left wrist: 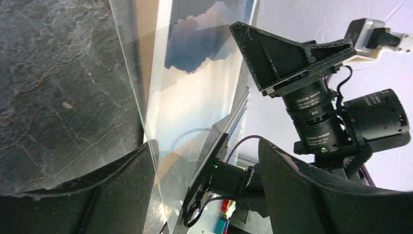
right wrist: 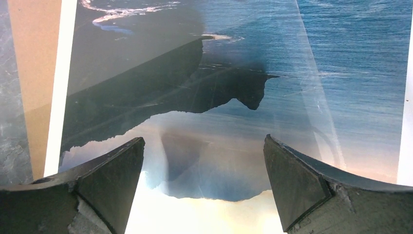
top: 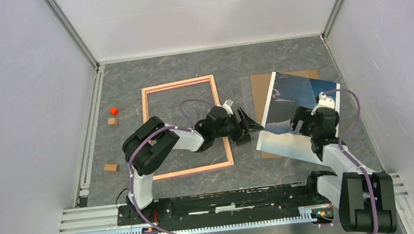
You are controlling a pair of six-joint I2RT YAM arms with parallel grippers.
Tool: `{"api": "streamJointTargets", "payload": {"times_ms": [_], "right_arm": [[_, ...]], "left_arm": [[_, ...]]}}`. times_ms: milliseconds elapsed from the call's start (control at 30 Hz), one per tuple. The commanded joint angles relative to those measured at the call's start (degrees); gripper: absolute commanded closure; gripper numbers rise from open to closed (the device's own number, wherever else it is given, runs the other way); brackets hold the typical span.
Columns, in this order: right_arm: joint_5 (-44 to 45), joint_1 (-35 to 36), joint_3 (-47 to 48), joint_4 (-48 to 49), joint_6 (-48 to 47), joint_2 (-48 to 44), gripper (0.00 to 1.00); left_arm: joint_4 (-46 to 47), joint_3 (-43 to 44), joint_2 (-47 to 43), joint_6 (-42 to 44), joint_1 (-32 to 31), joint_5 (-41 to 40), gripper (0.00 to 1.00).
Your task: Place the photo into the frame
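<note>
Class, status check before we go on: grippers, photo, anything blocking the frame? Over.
Left gripper open at photo edge nearest frame; right gripper open above it. Photo askew on backing board, outside frame. Left arm lies across frame opening.

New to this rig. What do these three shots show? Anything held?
Two robot arms stand at the near edge of a grey table. The wide shot comes from a fixed camera overhead. The other two come from cameras on each wrist, and the dark wedges there are fingers. On the table lie an orange frame, a brown backing board with the landscape photo over it, a red cube and two wooden blocks. The left gripper is open at the photo's edge nearest the frame. The right gripper is open above the photo. Nothing is held.
</note>
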Motion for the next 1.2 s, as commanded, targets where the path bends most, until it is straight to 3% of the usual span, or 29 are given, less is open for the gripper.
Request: {"api": "streamJointTargets", "payload": {"times_ms": [0, 167, 300, 433, 600, 867, 1167], "right_arm": [[-2.28, -0.28, -1.28, 0.26, -0.14, 0.91, 0.02], [-2.55, -0.28, -1.10, -0.46, -0.57, 0.25, 0.02], [-3.53, -0.28, -0.75, -1.10, -1.94, -0.81, 0.02], [-3.33, -0.28, -0.52, -2.06, -2.42, -2.03, 0.02], [-2.96, -0.26, -0.17, -2.84, -2.86, -3.46, 0.02], [1.13, -0.28, 2.02, -6.92, -4.07, -6.68, 0.02], [0.86, -0.25, 2.26, -6.99, -4.15, -7.84, 0.02]], "left_arm": [[7.62, -0.25, -0.37, -3.77, 0.28, 0.76, 0.25], [6.99, 0.50, 2.22, -4.52, 0.87, 0.95, 0.50], [4.00, 1.26, 2.40, -2.08, 2.16, 1.30, 0.63], [-8.26, 4.62, 0.26, 5.58, 2.99, 0.17, 0.83], [-23.98, 10.69, -3.52, 16.14, 3.12, -3.05, 0.96], [-46.02, 19.49, -11.83, 28.55, 5.49, -9.11, 0.98], [-81.41, 35.13, -26.94, 46.74, 12.38, -31.01, 0.98]]}}
